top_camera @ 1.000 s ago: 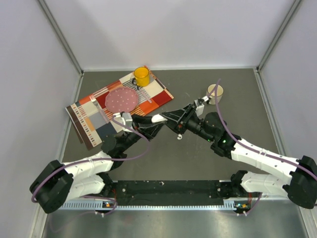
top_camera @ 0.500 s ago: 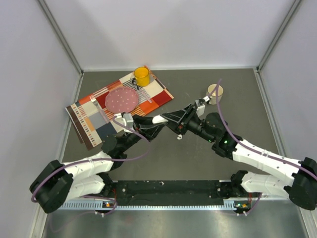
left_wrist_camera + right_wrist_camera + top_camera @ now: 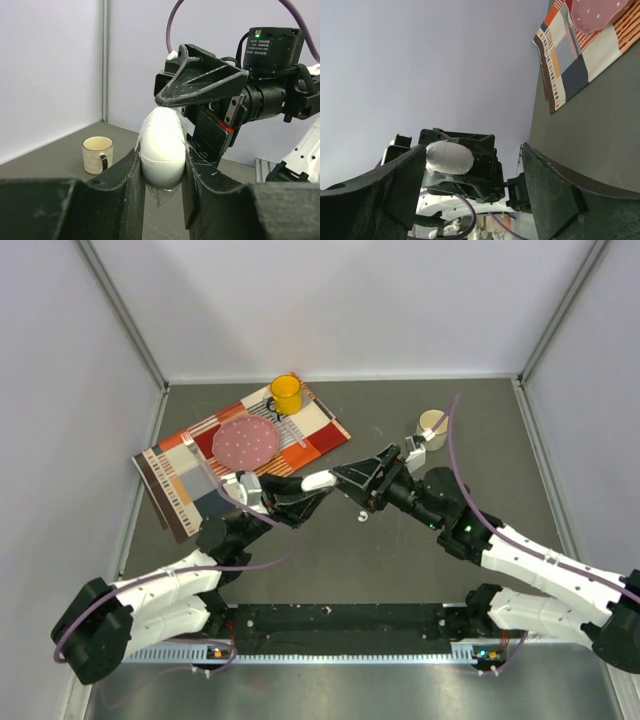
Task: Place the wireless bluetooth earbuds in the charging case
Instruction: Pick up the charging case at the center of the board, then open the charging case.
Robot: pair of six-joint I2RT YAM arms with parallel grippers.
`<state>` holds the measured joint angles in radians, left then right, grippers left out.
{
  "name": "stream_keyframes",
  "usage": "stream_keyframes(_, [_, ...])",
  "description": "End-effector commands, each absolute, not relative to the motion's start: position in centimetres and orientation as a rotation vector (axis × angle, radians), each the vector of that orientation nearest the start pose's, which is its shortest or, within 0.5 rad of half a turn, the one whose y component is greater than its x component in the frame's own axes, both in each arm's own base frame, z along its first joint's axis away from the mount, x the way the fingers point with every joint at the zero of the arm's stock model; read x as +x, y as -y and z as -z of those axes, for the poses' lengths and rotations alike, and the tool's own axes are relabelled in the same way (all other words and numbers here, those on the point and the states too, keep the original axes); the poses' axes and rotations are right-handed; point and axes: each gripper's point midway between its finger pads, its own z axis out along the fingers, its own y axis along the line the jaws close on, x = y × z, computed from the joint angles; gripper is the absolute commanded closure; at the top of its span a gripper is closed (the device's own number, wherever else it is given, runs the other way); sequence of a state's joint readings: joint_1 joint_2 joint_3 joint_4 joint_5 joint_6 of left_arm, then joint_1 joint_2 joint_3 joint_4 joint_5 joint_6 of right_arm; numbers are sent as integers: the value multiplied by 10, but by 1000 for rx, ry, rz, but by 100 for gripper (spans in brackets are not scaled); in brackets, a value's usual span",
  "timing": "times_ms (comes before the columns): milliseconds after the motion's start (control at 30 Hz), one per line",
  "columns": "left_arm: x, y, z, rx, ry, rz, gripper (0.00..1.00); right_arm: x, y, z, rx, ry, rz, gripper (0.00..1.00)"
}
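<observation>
A white oval charging case (image 3: 162, 145) is held upright above the table, with my left gripper (image 3: 162, 167) shut on its lower half. A thin seam runs around it and clear film hangs below it. In the top view the case (image 3: 320, 481) shows as a white patch at the left gripper (image 3: 312, 492) tips. My right gripper (image 3: 356, 480) hovers right beside it, jaws open. In the right wrist view the case (image 3: 449, 156) sits near one finger (image 3: 407, 180) of the wide-open right gripper (image 3: 472, 172). A small white earbud lies on the table below the grippers in the top view.
A cream mug (image 3: 433, 424) stands at the back right. A patchwork placemat (image 3: 190, 480) at the back left carries a pink dotted plate (image 3: 245, 441) and a yellow mug (image 3: 286, 393). Grey walls close in three sides.
My right gripper has opened its jaws and its arm has moved slightly away from the case. The left gripper keeps its hold and has shifted a little to the left.
</observation>
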<state>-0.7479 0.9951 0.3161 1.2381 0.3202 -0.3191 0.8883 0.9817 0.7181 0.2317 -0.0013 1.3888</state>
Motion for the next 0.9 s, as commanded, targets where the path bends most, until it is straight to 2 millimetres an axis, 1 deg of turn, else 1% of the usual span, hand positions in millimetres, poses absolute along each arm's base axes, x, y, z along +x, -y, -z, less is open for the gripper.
stream_keyframes(0, [178, 259, -346, 517, -877, 1128, 100, 203, -308, -343, 323, -1767, -1606, 24])
stream_keyframes(33, [178, 261, -343, 533, -897, 1127, 100, 202, -306, -351, 292, -1750, -1593, 23])
stream_keyframes(67, [177, 262, -341, 557, -899, 1115, 100, 201, -304, -348, 246, -1761, -1545, 22])
stream_keyframes(100, [175, 262, -342, 575, -898, 1113, 100, 201, -303, -349, 227, -1764, -1523, 20])
stream_keyframes(133, [174, 267, -337, 614, -941, 1118, 100, 202, -301, -354, 219, -1755, -1512, 20])
stream_keyframes(167, [174, 269, -337, 638, -946, 1107, 100, 201, -300, -352, 205, -1765, -1498, 20])
stream_keyframes(233, [173, 272, -336, 683, -970, 1094, 100, 198, -302, -356, 193, -1764, -1525, 19])
stream_keyframes(267, [172, 272, -336, 692, -972, 1089, 100, 192, -307, -355, 162, -1786, -1560, 19])
stream_keyframes(333, [173, 271, -338, 698, -970, 1079, 100, 188, -314, -359, 149, -1791, -1614, 20])
stream_keyframes(367, [172, 271, -338, 699, -967, 1077, 100, 183, -318, -359, 122, -1809, -1648, 20])
stream_keyframes(433, [173, 272, -339, 699, -968, 1077, 100, 179, -328, -358, 104, -1835, -1702, 20])
stream_keyframes(467, [174, 272, -339, 699, -968, 1078, 100, 173, -332, -358, 72, -1851, -1742, 20])
stream_keyframes(500, [175, 273, -337, 700, -975, 1079, 100, 173, -337, -358, 66, -1850, -1768, 22])
stream_keyframes(600, [175, 274, -340, 698, -969, 1093, 100, 168, -344, -354, 52, -1865, -1826, 30])
stream_keyframes(700, [177, 275, -339, 690, -987, 1109, 100, 172, -341, -355, 6, -1850, -1756, 30])
stream_keyframes(733, [177, 275, -338, 686, -991, 1116, 100, 173, -335, -351, -24, -1850, -1686, 29])
stream_keyframes(767, [176, 275, -338, 686, -991, 1120, 100, 179, -329, -350, -12, -1837, -1621, 27])
stream_keyframes(800, [175, 274, -337, 681, -984, 1124, 100, 181, -324, -353, -30, -1815, -1575, 26])
stream_keyframes(833, [175, 273, -338, 669, -981, 1136, 100, 186, -314, -348, -59, -1809, -1471, 24])
stream_keyframes(867, [174, 271, -338, 657, -974, 1138, 100, 189, -308, -349, -71, -1793, -1424, 22])
